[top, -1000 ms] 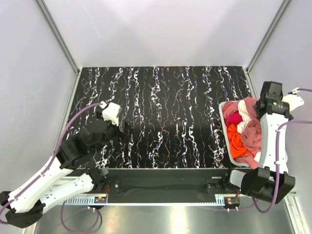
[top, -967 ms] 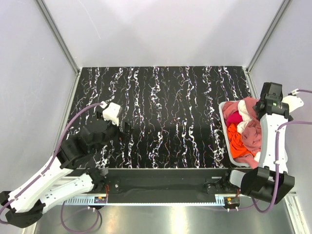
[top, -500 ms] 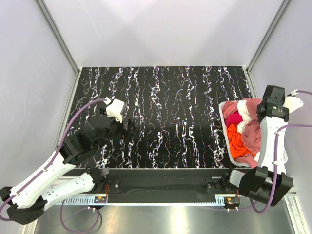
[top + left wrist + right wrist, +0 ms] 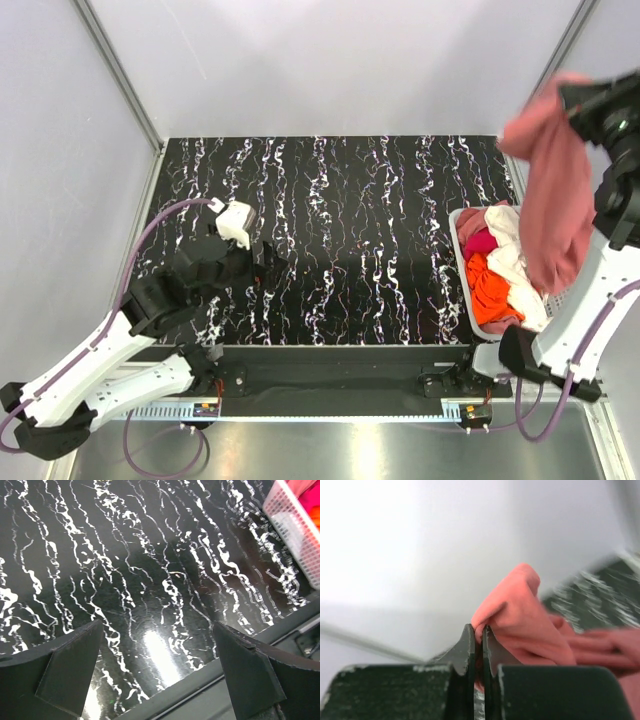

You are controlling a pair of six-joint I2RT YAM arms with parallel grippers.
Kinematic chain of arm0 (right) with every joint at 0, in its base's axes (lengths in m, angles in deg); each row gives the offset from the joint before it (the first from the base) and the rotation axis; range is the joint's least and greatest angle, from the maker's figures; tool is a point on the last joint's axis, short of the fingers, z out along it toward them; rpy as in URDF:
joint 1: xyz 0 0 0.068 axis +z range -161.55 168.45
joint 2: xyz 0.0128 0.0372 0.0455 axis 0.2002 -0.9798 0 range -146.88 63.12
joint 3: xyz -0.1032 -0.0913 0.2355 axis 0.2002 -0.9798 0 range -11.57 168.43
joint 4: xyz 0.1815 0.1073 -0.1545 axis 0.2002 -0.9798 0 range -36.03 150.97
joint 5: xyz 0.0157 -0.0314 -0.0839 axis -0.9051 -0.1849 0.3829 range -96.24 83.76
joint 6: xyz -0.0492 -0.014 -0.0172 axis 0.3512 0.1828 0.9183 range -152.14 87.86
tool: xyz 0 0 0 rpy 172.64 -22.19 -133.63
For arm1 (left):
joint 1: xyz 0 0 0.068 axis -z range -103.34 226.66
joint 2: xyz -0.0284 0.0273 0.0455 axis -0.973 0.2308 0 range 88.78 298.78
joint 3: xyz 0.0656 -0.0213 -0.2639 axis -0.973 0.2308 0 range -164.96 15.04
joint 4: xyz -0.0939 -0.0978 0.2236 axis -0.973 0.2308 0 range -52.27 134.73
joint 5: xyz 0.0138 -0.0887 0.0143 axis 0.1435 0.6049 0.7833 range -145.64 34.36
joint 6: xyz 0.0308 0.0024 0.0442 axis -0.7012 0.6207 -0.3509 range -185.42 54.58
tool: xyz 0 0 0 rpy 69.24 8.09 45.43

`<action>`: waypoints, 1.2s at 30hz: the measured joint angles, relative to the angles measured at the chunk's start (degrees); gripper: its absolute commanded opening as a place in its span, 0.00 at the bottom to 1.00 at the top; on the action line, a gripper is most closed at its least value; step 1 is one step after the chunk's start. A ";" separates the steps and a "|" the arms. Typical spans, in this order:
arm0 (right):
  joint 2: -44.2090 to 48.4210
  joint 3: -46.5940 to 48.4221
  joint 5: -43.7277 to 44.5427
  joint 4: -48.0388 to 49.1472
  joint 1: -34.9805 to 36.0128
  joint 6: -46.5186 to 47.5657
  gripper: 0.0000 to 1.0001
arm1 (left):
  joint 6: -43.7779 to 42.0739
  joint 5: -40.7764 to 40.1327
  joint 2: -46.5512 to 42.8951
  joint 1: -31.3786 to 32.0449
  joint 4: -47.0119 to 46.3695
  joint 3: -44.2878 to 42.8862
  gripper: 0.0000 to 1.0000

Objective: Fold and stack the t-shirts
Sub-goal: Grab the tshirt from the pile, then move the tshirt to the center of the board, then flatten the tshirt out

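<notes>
My right gripper [image 4: 570,96] is raised high above the table's right side, shut on a fold of the salmon-pink t-shirt [image 4: 552,190], which hangs down over the basket. In the right wrist view the jaws [image 4: 479,636] pinch the pink cloth [image 4: 520,615] tightly. More t-shirts lie bunched in the basket: an orange one [image 4: 488,290], a magenta one [image 4: 480,242] and a cream one [image 4: 517,266]. Well above the left part of the table my left gripper [image 4: 262,264] stands open. Nothing is between its fingers [image 4: 70,670], only the tabletop.
The white slatted basket [image 4: 459,252] stands at the table's right edge, and its corner [image 4: 295,525] shows in the left wrist view. The black marbled tabletop [image 4: 350,230] stretches between the arms. Grey walls close off three sides.
The right gripper shut on the salmon-pink t-shirt in the basket and rose high with it, pulling it out. The left arm shifted slightly to the right and stayed open.
</notes>
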 measured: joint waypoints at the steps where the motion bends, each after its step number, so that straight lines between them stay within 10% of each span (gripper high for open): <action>1: -2.54 5.22 -4.44 1.77 0.13 -2.32 0.00 | 0.42 0.13 -0.15 0.00 -0.04 0.00 0.99; 6: -14.69 23.23 -20.39 10.05 3.89 -13.62 0.00 | 1.97 0.50 -1.77 0.00 -0.11 -0.63 0.99; 11: -20.24 21.57 -25.18 14.67 14.32 -19.04 0.00 | 2.99 0.35 -3.85 0.00 -0.17 -0.96 0.99; 17: -16.92 -7.91 -19.21 18.69 30.86 -13.90 0.09 | 6.51 -3.48 -6.69 0.00 1.38 -0.96 0.99; 26: -30.10 -37.57 -12.07 21.90 49.46 -5.62 0.62 | 12.59 -11.41 -6.29 -0.90 5.31 0.92 0.99; 36: -8.07 -53.44 13.86 13.79 48.37 -5.46 0.64 | 15.15 -6.12 6.10 -6.58 0.52 3.48 0.97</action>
